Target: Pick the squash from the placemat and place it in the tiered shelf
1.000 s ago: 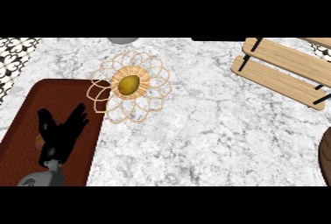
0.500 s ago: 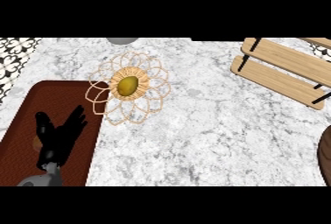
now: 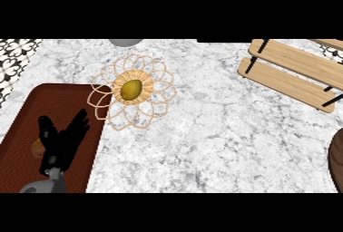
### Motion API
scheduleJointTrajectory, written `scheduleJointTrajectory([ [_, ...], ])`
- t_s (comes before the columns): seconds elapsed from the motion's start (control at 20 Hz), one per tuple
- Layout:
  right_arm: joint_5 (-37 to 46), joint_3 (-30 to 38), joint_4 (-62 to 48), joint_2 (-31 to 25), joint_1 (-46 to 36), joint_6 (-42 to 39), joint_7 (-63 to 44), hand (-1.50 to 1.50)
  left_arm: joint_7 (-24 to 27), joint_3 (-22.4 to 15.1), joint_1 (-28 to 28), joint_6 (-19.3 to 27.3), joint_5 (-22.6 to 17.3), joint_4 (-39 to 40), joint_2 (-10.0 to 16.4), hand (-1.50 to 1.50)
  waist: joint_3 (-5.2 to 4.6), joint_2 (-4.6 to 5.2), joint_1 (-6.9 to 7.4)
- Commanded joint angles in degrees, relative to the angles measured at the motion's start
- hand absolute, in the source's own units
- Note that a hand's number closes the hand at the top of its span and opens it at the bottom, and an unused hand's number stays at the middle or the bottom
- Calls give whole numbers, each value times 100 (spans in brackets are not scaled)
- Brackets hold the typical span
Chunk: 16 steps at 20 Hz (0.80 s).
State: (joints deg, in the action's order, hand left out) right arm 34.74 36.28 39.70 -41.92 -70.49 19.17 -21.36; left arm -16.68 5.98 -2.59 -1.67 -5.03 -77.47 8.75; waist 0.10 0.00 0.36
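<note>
Squash, a small olive-yellow oval, sits dead centre on the woven flower-shaped placemat. The black left hand hovers over the dark red-brown mat, fingers spread, seemingly empty. The squash looks light, hard and smooth, likely to roll, so take it across the middle. The wooden tiered shelf is well apart, far right.

The grey-veined marble counter bears a dark reddish-brown board at eight o'clock, a dark round rim at four, a grey object at twelve.
</note>
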Motion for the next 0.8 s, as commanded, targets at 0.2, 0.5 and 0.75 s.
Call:
scheduleJointTrajectory([
  [0.2,-366,604,537,-907,564,151,-485,-150,30,30,-122,214,92,145,-118,0,-10,-35,-174],
  [0.5,-1067,1040,1118,-1350,1299,-405,-689,-150,211,229,-117,-194,-122,396,137,0,-12,-15,-98],
  [0.75,-1871,1683,1877,-1584,2391,-1332,-702,-150,62,214,108,-148,-133,51,121,0,-12,-31,-138],
])
